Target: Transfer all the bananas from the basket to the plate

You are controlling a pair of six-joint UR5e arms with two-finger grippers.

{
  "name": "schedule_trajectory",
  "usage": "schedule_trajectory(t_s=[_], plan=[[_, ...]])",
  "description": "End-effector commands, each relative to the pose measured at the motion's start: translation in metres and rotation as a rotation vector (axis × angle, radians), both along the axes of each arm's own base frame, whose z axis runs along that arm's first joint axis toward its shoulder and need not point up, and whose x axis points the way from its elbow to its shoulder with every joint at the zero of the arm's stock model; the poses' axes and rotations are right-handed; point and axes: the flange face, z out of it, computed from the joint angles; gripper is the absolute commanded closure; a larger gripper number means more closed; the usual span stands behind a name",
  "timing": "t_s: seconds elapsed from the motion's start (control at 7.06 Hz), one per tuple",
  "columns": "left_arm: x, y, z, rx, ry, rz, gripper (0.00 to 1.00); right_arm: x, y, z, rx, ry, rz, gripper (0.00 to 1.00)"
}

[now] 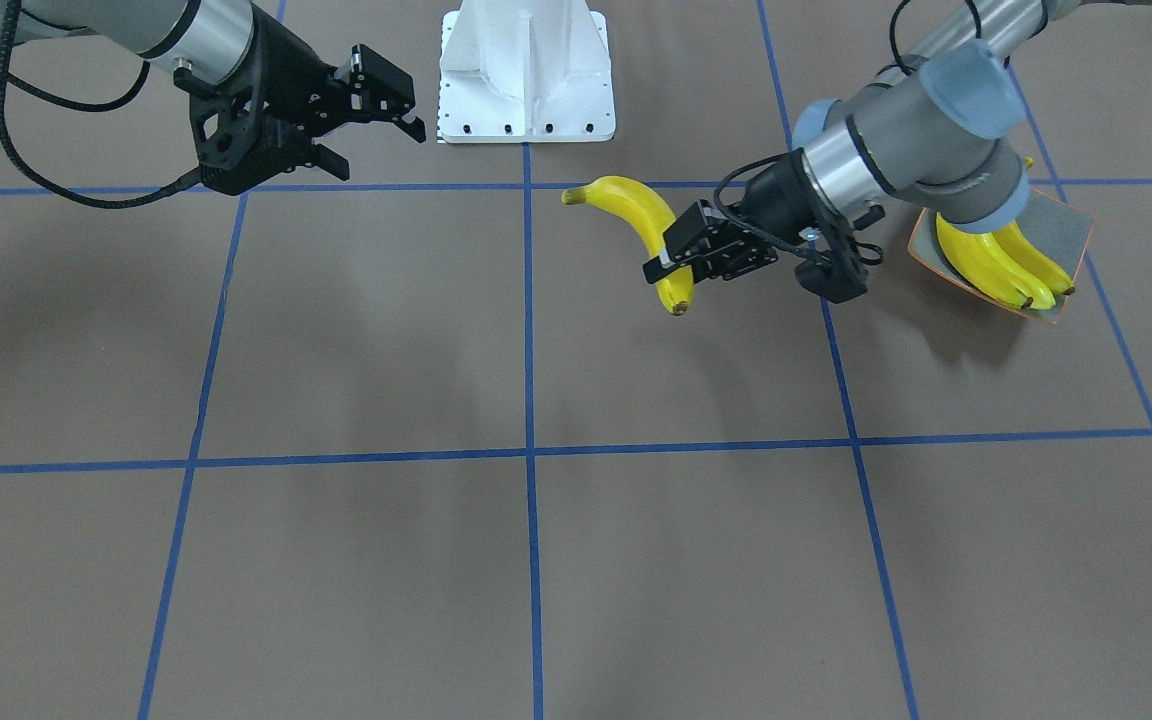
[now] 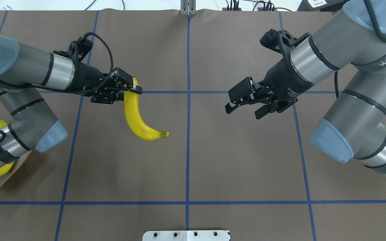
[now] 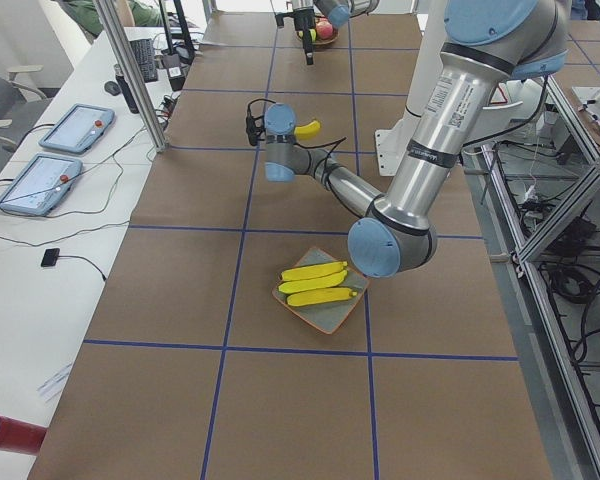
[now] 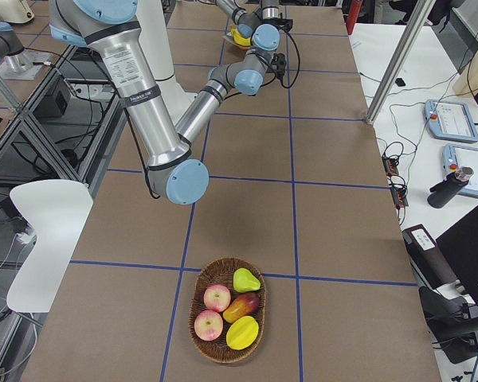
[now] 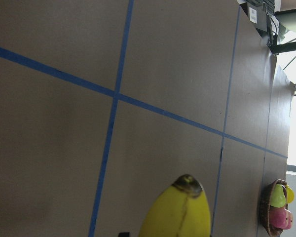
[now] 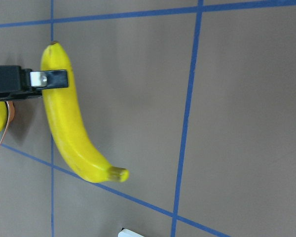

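Note:
My left gripper (image 2: 132, 88) is shut on one end of a bright yellow banana (image 2: 136, 120) and holds it above the table near the middle. The banana also shows in the front view (image 1: 646, 215) and the right wrist view (image 6: 69, 133). Other bananas (image 1: 996, 265) lie side by side on the grey, orange-rimmed plate (image 1: 1071, 225), which sits under my left arm. My right gripper (image 2: 243, 112) is open and empty, and hovers right of the centre line. The wicker basket (image 4: 227, 318) at the right end of the table holds no banana.
The basket holds two red apples (image 4: 211, 310), a green pear (image 4: 245, 279) and other fruit. The white robot base (image 1: 526, 75) stands at the table's back edge. Blue tape lines cross the brown table.

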Motion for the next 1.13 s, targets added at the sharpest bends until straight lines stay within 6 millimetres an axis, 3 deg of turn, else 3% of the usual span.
schedule_trajectory(t_s=[0.0,0.28,0.57,0.71,0.99], plan=[[-0.081,-0.011,0.066,0.009,-0.062,0.047,1.00,0.013,-0.009,0.020,-0.028,0.027,0.032,0.01],[-0.161,-0.011,0.125,-0.085,-0.093,0.001,1.00,0.013,-0.015,0.033,-0.042,0.047,0.044,0.01],[-0.231,-0.009,0.186,-0.047,-0.097,0.071,1.00,0.011,-0.017,0.036,-0.043,0.055,0.047,0.01],[-0.252,-0.005,0.217,-0.024,-0.086,0.111,1.00,0.009,-0.018,0.038,-0.047,0.059,0.046,0.01],[-0.273,0.018,0.278,0.003,-0.066,0.171,1.00,0.007,-0.020,0.041,-0.045,0.069,0.059,0.01]])
